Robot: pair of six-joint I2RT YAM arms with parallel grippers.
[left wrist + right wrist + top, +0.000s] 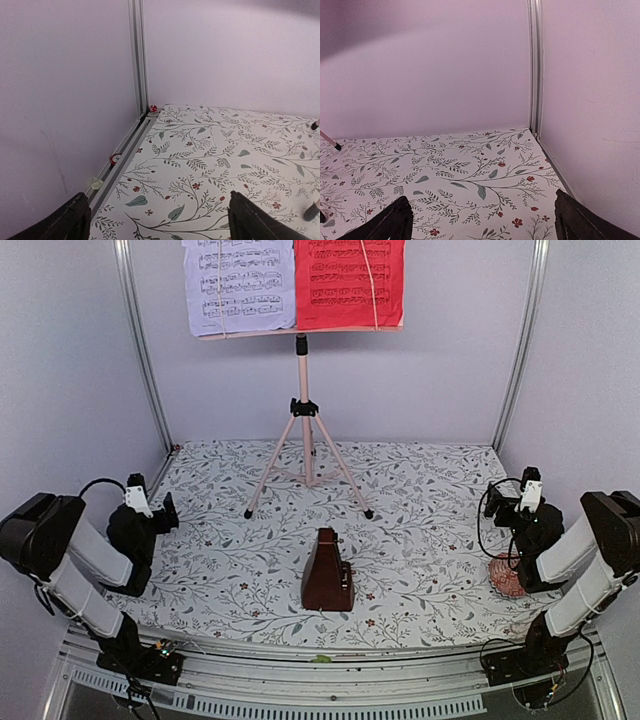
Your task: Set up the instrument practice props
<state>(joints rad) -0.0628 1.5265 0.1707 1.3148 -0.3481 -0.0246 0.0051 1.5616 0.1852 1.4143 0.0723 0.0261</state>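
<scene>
The pink tripod music stand [303, 430] stands at the back middle of the table. Its desk holds a lilac sheet of music [238, 285] on the left and a red sheet [350, 282] on the right. The dark brown pyramid metronome [327, 572] stands upright in front of the stand, near the front edge. My left gripper [160, 510] is open and empty at the left side, also seen in its wrist view [157, 222]. My right gripper [508, 505] is open and empty at the right side, also seen in its wrist view [482, 222].
A small pink knitted ball [507, 578] lies under my right arm near the front right. The floral cloth [420, 530] covers the table. White walls with metal posts [140, 340] close in the left, back and right. Stand feet tips [315, 125] [337, 147] show in the wrist views.
</scene>
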